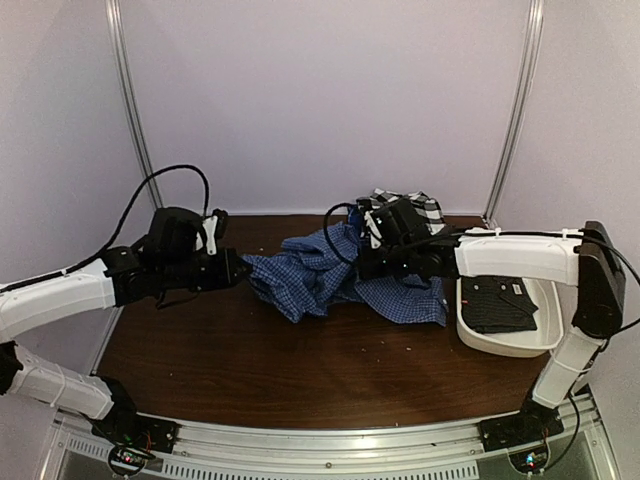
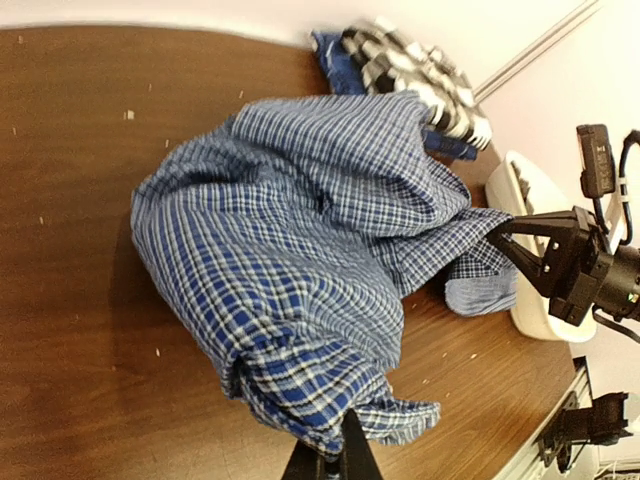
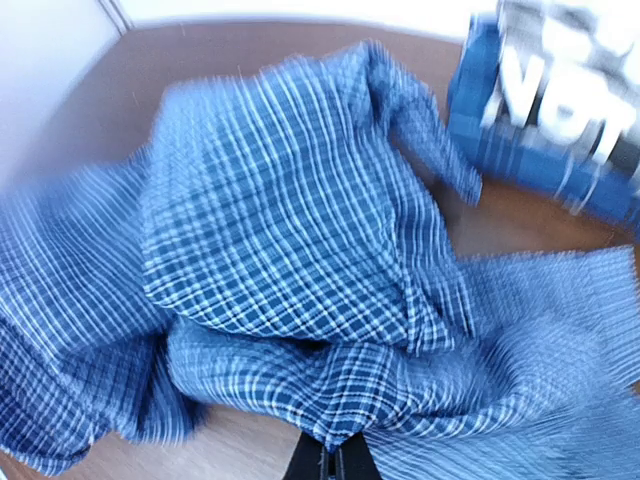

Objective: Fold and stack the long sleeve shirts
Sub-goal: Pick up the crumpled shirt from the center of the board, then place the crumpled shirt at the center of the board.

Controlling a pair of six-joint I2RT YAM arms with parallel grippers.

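The blue-and-white fine-check shirt [image 1: 318,277] lies crumpled in a loose heap at the middle of the brown surface [image 1: 250,350]. The left gripper [image 1: 243,270] sits at the heap's 9 o'clock edge. In its wrist view its jaws are pinched together on a fold of that shirt's cloth. The right gripper [image 1: 363,266] comes in from 3 o'clock and holds up the heap's right part. Its jaws are likewise closed tight on a bunched fold of the same shirt.

At about 1 o'clock from the heap, by the back wall, lies the black-and-white large-check shirt [image 1: 412,206]. Just beside it is the dark blue shirt [image 3: 560,115]. At 4 o'clock stands the white tub [image 1: 505,345], holding a dark folded cloth [image 1: 497,305].
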